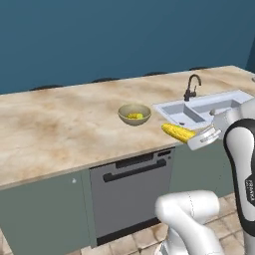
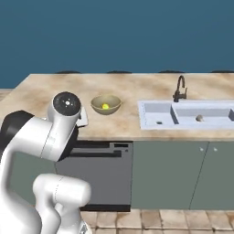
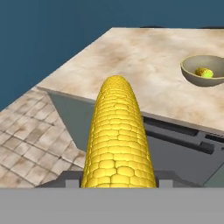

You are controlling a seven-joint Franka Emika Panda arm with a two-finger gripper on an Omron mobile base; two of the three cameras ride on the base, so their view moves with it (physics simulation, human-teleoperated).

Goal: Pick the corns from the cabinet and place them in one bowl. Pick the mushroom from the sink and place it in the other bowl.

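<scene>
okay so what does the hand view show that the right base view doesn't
Hand view: the corn cob held in the gripper, pointing ahead over the tiled floor. Right base view: the sink with its black tap and the mushroom in the right basin. Both: the tan bowl holding the other corn, on the counter.

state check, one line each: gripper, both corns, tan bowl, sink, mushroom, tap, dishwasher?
gripper: jaws shut on a corn cob, near the counter's front edge
held corn cob: gripped at one end, sticking out level
second corn cob: lying in the tan bowl
tan bowl: upright on the counter, left of the sink
sink: no water visible
mushroom: resting in the right basin
tap: not running
dishwasher: door closed
</scene>
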